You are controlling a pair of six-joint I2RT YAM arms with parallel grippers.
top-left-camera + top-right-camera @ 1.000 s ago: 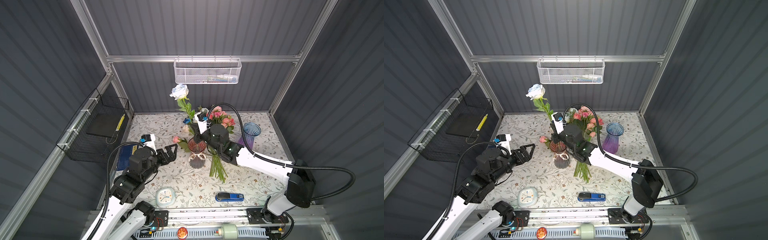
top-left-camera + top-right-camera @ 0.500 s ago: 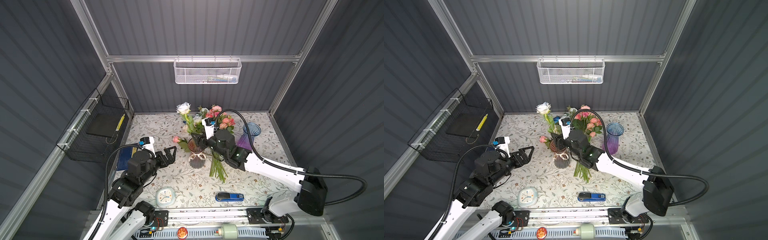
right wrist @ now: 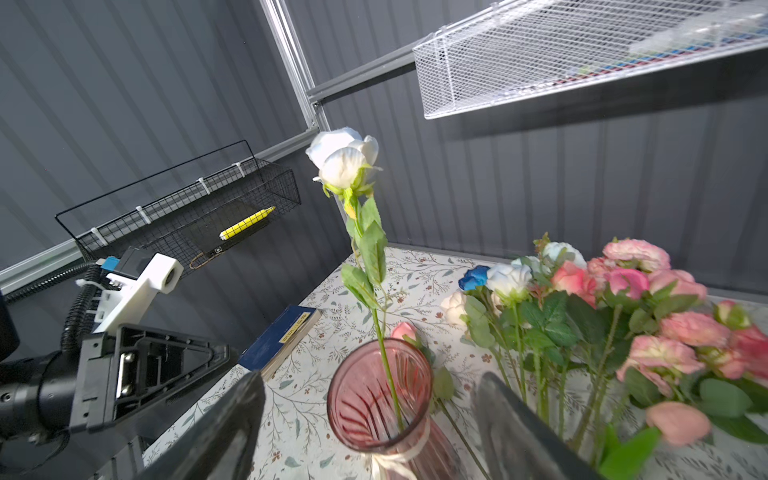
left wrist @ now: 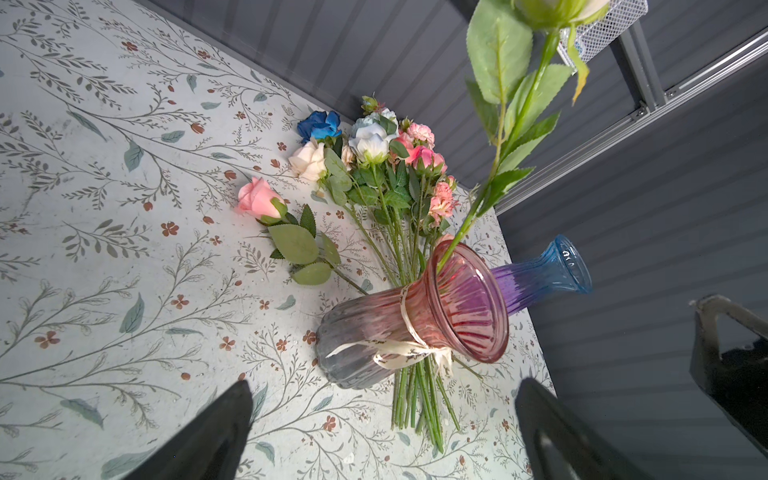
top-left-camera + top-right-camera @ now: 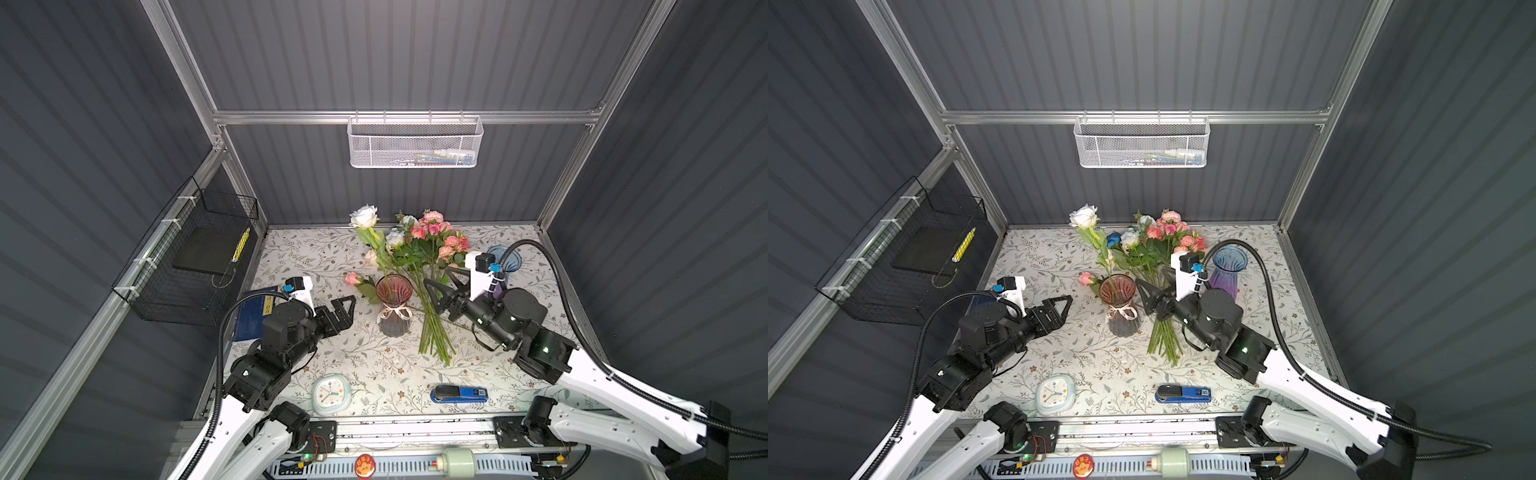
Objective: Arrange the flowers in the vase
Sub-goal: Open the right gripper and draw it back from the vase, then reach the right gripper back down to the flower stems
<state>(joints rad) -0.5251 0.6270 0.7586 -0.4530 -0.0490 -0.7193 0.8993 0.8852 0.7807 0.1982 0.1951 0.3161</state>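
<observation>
Right end effector spread | white rose in vase, just beside

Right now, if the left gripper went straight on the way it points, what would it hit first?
Probably the pink vase: the left gripper points at its body, with nothing visible between them. Depth is unclear.

White rose, lately aloft in the right fingers, now stem-down in the pink vase, fingers apart, off it.
</observation>
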